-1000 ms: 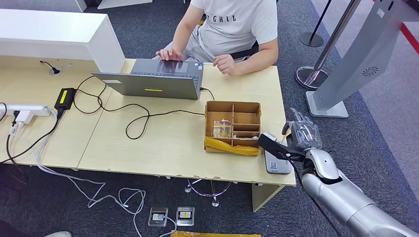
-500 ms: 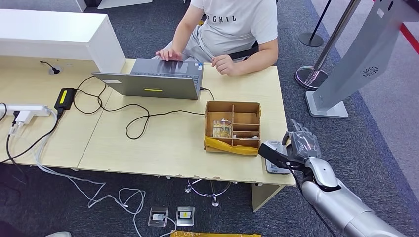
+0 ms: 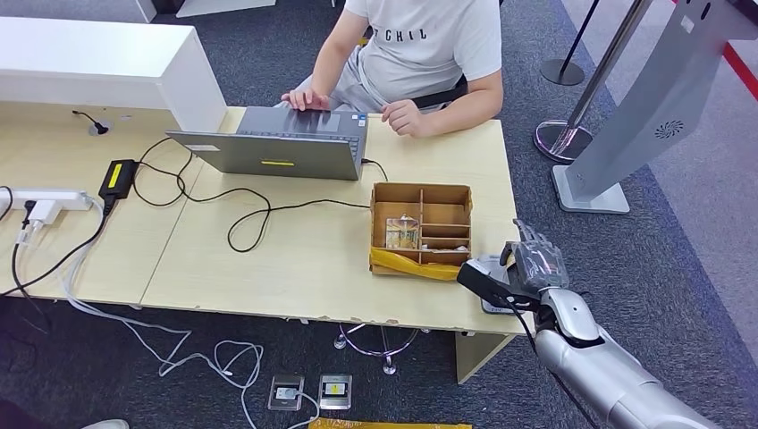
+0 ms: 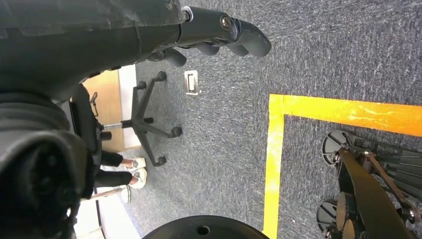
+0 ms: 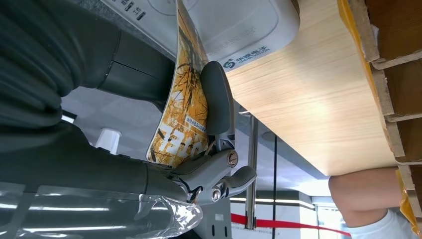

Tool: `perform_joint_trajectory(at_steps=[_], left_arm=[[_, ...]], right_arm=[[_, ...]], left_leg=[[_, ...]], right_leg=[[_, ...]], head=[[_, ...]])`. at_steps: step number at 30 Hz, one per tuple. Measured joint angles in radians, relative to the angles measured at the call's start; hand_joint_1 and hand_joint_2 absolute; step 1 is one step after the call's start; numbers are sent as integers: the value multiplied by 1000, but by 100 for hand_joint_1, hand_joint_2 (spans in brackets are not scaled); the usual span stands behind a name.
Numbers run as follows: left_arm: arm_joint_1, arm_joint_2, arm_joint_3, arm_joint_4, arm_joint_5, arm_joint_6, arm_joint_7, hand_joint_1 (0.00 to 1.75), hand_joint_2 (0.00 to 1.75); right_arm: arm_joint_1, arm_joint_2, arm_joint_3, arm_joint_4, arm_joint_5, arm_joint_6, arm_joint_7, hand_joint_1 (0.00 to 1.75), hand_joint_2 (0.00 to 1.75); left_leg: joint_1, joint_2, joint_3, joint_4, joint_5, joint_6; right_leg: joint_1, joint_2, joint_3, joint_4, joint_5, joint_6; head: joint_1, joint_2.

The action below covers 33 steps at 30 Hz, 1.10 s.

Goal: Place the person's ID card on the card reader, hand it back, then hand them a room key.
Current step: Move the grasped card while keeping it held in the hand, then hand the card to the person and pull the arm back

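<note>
Your right hand (image 5: 149,129) had the orange-printed ID card (image 5: 181,99) pinched between thumb and fingers, standing on edge just over the white card reader (image 3: 487,273), which sat at the desk's corner right beside the cardboard box (image 3: 422,230). To do this step well you needed to tip the card flat, lower it square onto the reader's top face, and only then ease the pinch apart so it didn't skid off the desk edge. Your left hand (image 4: 219,35) hung over the carpet with its fingers curled in on nothing.
</note>
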<state>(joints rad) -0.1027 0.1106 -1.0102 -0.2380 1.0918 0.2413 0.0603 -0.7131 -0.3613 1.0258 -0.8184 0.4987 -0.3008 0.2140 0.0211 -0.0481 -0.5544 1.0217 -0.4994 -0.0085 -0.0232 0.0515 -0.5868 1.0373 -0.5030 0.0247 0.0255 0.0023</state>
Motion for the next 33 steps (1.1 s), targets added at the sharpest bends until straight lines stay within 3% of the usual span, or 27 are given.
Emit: perform_joint_trajectory(at_steps=[19, 33], left_arm=[[0, 0, -4, 0, 19, 1, 2, 0, 0], [0, 0, -8, 0, 20, 1, 1, 0, 0]], right_arm=[[-2, 9, -11, 104, -36, 3, 4, 175, 175], [-94, -57, -51, 96, -15, 1, 72, 175, 175]], left_leg=[[0, 0, 2, 0, 0, 0], [0, 0, 0, 0, 0, 0]], right_leg=[[0, 1, 2, 0, 0, 0], [-1, 0, 0, 0, 0, 0]], head=[[0, 0], [0, 0]])
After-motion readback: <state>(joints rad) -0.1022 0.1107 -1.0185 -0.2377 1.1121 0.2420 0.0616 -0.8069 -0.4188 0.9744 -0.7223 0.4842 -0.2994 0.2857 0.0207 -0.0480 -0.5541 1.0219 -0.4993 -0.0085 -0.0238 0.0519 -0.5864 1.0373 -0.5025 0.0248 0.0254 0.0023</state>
